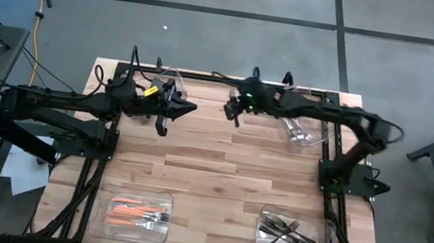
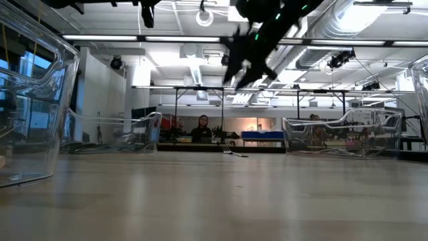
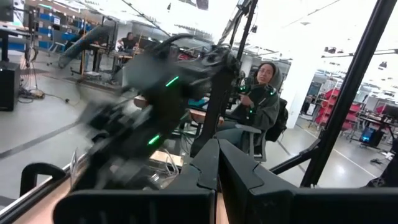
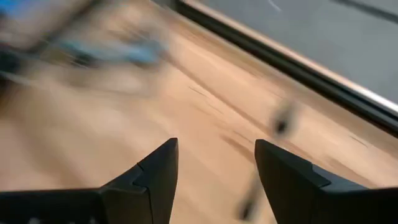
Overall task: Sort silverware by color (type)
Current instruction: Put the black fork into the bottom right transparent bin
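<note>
The right gripper is hovering with jaws apart and empty above a silver utensil lying at the counter's far edge (type indistinct). It should be descending squarely, jaws straddling the handle. The utensil's long axis is running roughly near to far. The left gripper is waiting at far left, jaws together.

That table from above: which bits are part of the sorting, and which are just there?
Part of the job:
orange cutlery
dark cutlery
single piece lying loose on the table
right hand, open, empty
left hand, shut
clear bins

Just there:
table
seated person
</note>
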